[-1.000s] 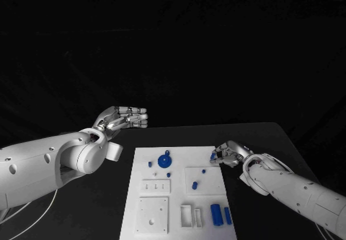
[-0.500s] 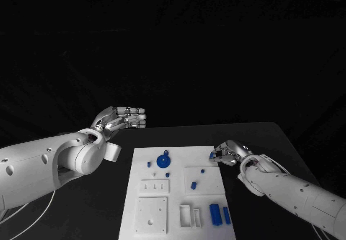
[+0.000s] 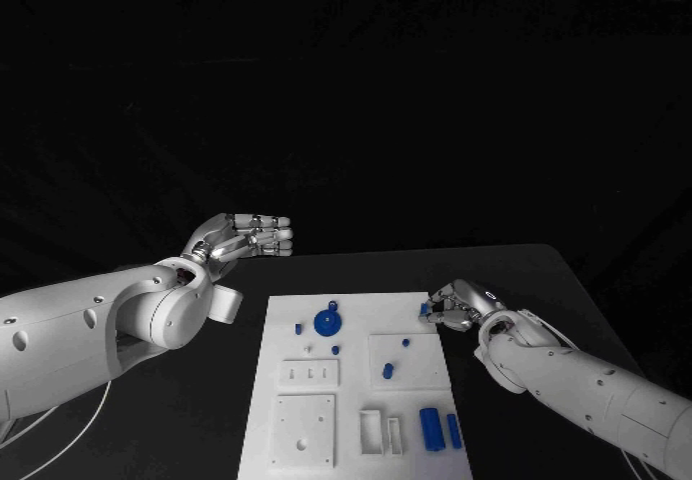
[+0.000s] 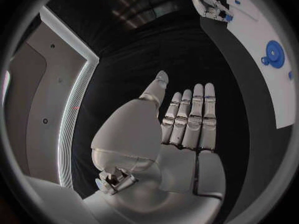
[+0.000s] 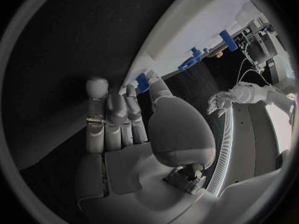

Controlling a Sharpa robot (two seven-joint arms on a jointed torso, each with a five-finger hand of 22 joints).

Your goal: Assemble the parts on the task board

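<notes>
— Looking at the head view, where does the work stand?

— At a pick-up, I judge. The right robot hand (image 3: 456, 308) sits at the task board's (image 3: 289, 400) upper right corner, about two o'clock from the board's middle, with its fingers curled round a small blue part (image 3: 426, 311) at the board's edge. The right wrist view shows that blue part (image 5: 142, 82) right at the fingertips (image 5: 129, 92). It looks pinched, though I can't be sure the grip is firm.

— And the left robot hand?

— The left robot hand (image 3: 248, 236) hangs above the worktop (image 3: 534, 275), off at ten o'clock from the board and well apart from it. Its fingers lie straight and side by side in the left wrist view (image 4: 187, 119), with nothing in them.

— Where are the other parts?

— On the board: a blue gear wheel (image 3: 329, 322) near twelve o'clock, a small peg (image 3: 388, 371) near the centre, and two blue cylinders (image 3: 431, 428) lying side by side at about five o'clock. White blocks (image 3: 306, 428) sit at the board's seven o'clock.

— What does the next move call for?

— Probably lifting the pinched part clear of the corner and carrying it to its matching seat. That needs a steady pinch on a small piece, which could easily slip. Which seat it belongs to, I can't tell.
</notes>
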